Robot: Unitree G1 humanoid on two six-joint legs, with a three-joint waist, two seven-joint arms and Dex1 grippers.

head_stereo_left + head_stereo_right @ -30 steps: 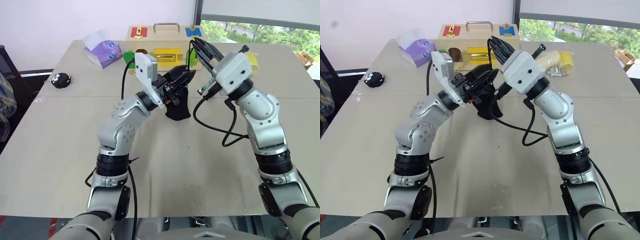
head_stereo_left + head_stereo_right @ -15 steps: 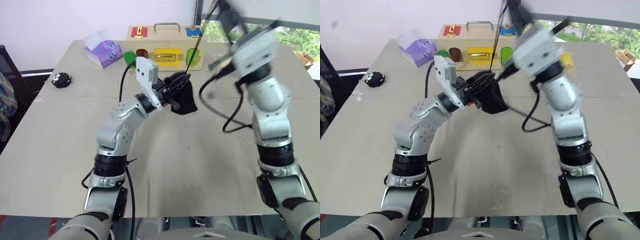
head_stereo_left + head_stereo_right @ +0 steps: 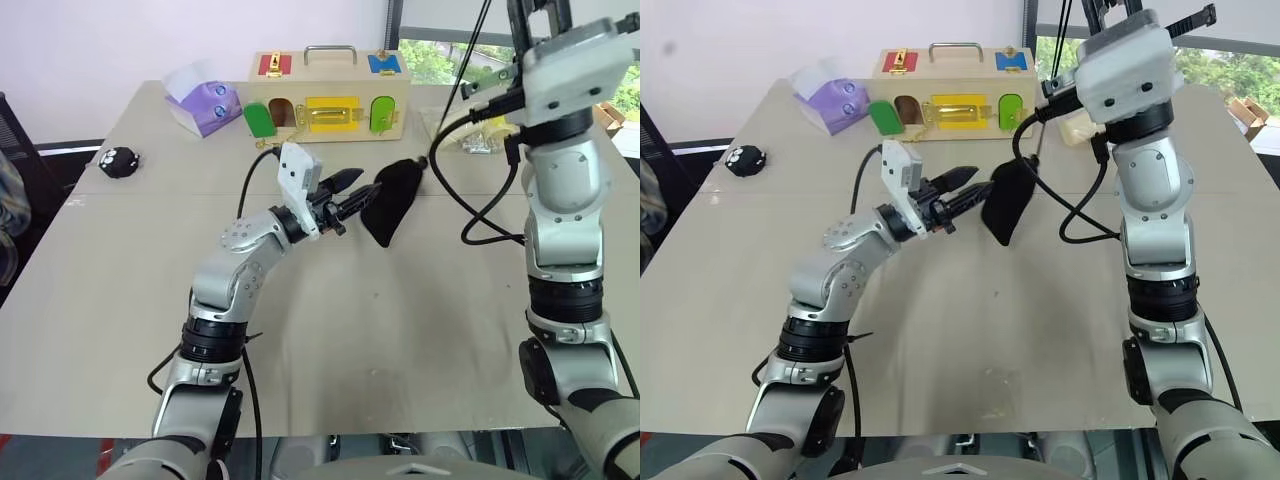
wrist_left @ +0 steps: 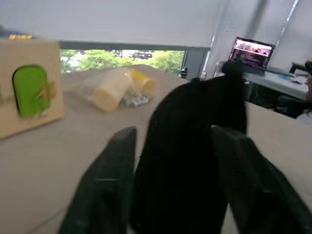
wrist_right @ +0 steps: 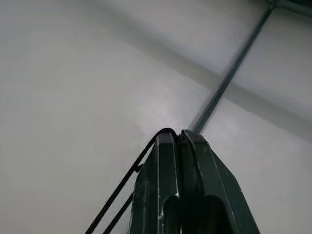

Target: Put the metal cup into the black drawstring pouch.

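Note:
The black drawstring pouch [image 3: 392, 200] hangs tilted over the middle of the table, its thin cord [image 3: 455, 80] running up and to the right. My right gripper [image 5: 174, 134], raised high on the right, is shut on that cord. My left gripper [image 3: 362, 185] points right at the pouch with its fingers [image 4: 105, 190] open. In the left wrist view the pouch [image 4: 195, 146] sits between and just past them; I cannot tell whether they touch it. The metal cup is out of view.
At the back of the table [image 3: 400, 340] stands a wooden latch box [image 3: 328, 95], with a purple tissue pack [image 3: 207, 100] to its left. A small black toy with white dots [image 3: 121, 160] lies far left. Bagged yellow items [image 3: 480, 135] lie back right.
My right gripper rose up and to the right, pulling the cord taut. My left gripper opened and sank a little, and the pouch swung out of it to hang further right.

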